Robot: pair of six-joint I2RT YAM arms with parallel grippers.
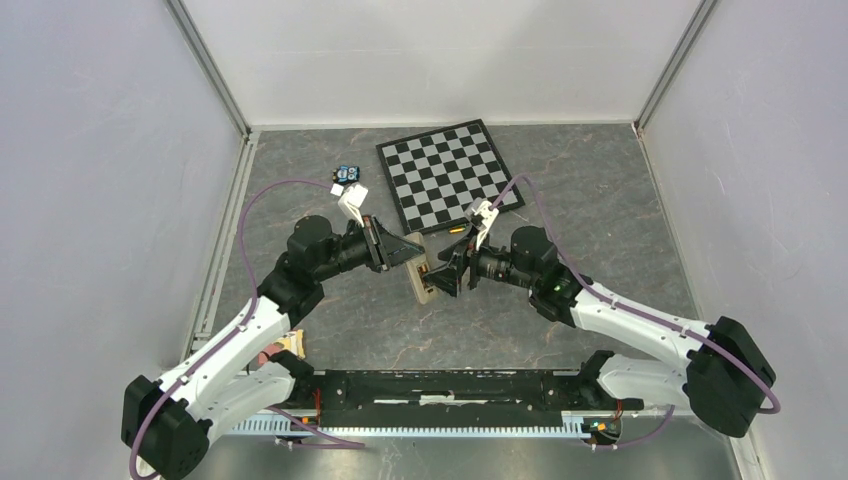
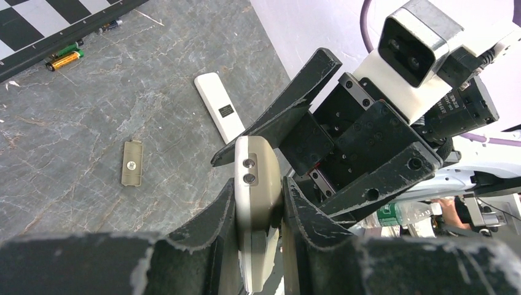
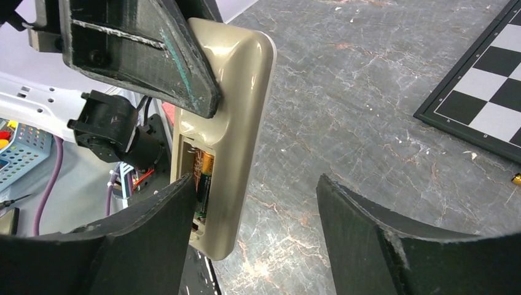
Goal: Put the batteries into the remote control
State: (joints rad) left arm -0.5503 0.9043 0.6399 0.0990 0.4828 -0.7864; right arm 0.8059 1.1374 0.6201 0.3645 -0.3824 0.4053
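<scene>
Two claws meet above the middle of the grey table (image 1: pixel 620 200). On the left, the left gripper (image 1: pixel 395 250) is nearly closed, its black fingers (image 2: pixel 215 215) pressed against both sides of the remote control (image 2: pixel 252 166). It holds the handset off the table with the tan back turned toward the other arm. The battery bay is uncovered, and one battery (image 3: pixel 203 184) with a gold end sits in it. Just to the right, the right gripper (image 3: pixel 257 184) stands wide apart and holds nothing. Its left finger (image 3: pixel 153 233) crosses in front of the remote's lower end beside the bay, but whether it touches cannot be told. Its right finger hangs over bare table. On the table lie a small tan cover plate (image 2: pixel 132 163), a plain white slab (image 2: pixel 221 114) and loose batteries (image 2: pixel 64 58), which rest against the edge of the chessboard (image 1: pixel 450 175).
</scene>
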